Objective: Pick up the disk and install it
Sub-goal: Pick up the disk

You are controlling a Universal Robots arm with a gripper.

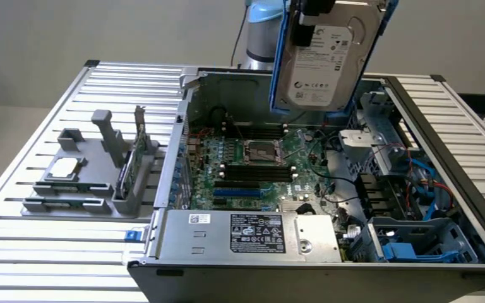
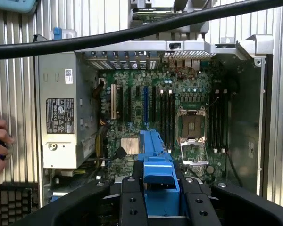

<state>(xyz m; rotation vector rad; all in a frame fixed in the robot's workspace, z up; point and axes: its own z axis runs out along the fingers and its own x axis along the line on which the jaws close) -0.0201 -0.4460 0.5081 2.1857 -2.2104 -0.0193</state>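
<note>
The arm (image 1: 262, 41) is a silver-grey tube with a pale blue cap (image 1: 265, 11) at its joint; a thin black cable (image 1: 240, 35) runs beside it. The pincer (image 2: 160, 188) is matt black: two flat, bar-like fingers (image 2: 132, 202), each with a row of small round screw holes, set in a broad black housing (image 2: 245, 207) with rounded shoulders. A thick black cable (image 2: 132, 33), glossy and smooth, crosses the wrist view.

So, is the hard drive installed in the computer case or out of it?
Out. The hard drive hangs upright above the open computer case, not in any bay, its blue carrier clamped between the fingers.
</note>
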